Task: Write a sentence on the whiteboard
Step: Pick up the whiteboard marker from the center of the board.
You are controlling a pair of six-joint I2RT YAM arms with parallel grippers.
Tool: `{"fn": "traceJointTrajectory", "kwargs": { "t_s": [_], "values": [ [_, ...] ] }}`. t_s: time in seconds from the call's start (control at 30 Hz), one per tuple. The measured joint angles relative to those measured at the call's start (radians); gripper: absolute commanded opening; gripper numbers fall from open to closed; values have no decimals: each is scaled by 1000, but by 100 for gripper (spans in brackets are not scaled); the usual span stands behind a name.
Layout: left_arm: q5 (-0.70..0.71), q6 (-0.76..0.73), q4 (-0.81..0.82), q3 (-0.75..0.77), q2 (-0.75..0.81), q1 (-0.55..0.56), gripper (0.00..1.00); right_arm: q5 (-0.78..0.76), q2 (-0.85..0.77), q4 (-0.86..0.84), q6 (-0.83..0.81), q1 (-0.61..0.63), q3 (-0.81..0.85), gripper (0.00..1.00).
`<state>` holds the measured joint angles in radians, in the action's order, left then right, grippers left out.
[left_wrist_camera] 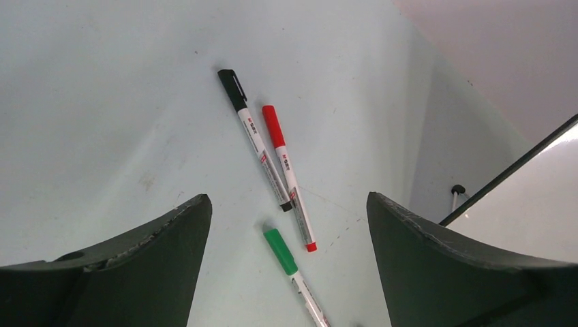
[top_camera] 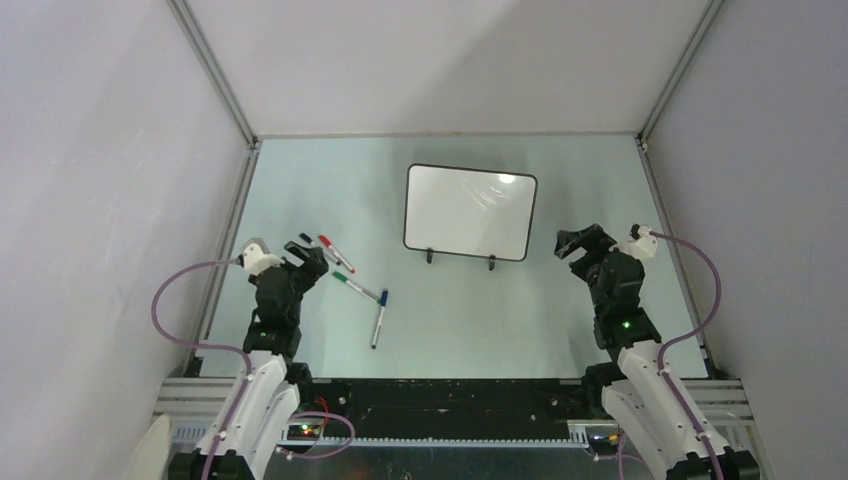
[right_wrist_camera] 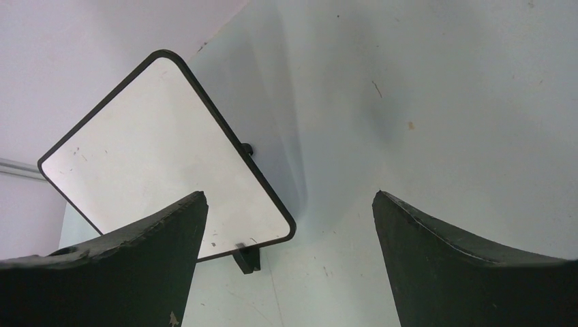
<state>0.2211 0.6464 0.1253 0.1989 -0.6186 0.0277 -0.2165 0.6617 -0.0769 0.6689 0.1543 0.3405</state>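
From the top external view, I see the whiteboard [top_camera: 470, 212] standing on its two black feet toward the far edge of the pale green worktop [top_camera: 450, 330], a little right of the middle. Its face is plain glossy white. Four markers lie toward the left edge:
- The black-capped marker [top_camera: 306, 238] and the red-capped marker [top_camera: 336, 254] lie side by side.
- The green-capped marker [top_camera: 355, 287] lies nearer to me.
- The blue-capped marker [top_camera: 379, 320] is nearest of all, with its cap close to the green one's tail.

My left gripper [top_camera: 308, 256] hangs just beside the black and red pair. My right gripper [top_camera: 578, 243] hangs off the board's right edge, apart from it.

On the left wrist camera, the left gripper [left_wrist_camera: 286, 199] has its jaws spread wide and grasps nothing. Below and between them, the black-capped marker [left_wrist_camera: 255, 139] and red-capped marker [left_wrist_camera: 287, 174] lie flat, almost parallel and touching or nearly so. The green-capped marker [left_wrist_camera: 290, 262] has its cap just beside the red one's tail. The whiteboard's black frame and a corner of its face [left_wrist_camera: 545, 197] cut across the right side.

On the right wrist camera, the right gripper [right_wrist_camera: 288, 195] is likewise released, jaws wide with the whiteboard's lower corner and bare worktop showing between them. The whiteboard [right_wrist_camera: 157, 157] sits to the left, partly behind the left finger [right_wrist_camera: 123, 266]. Its face is white with a few small specks, and one black foot [right_wrist_camera: 247, 259] shows under its lower corner.
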Motion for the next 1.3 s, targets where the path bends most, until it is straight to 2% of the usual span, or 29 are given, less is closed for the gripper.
{"fn": "traceJointTrajectory", "kwargs": {
  "t_s": [0.23,0.37,0.57,0.67,0.77,0.8,0.97,1.17,1.3],
  "values": [
    [-74,-9,21,-6,-35,0,89,0,-3,0,-14,0,0,94],
    [-134,-10,23,23,-135,0,84,0,0,1,-16,1,0,94],
    [-190,28,25,67,-299,21,84,0,2,6,-16,1,0,94],
    [-129,65,-25,106,-334,62,82,0,3,6,-16,1,0,94],
    [21,132,-129,183,-358,137,79,0,6,6,-16,1,0,94],
    [66,151,-163,210,-366,158,76,1,10,5,-16,1,0,94],
    [196,202,-268,310,-423,210,72,8,27,6,-16,1,0,93],
    [239,225,-364,356,-485,222,67,15,28,7,-16,2,0,93],
    [225,205,-433,486,-580,222,66,15,29,8,-16,2,0,93]
  ]
}}
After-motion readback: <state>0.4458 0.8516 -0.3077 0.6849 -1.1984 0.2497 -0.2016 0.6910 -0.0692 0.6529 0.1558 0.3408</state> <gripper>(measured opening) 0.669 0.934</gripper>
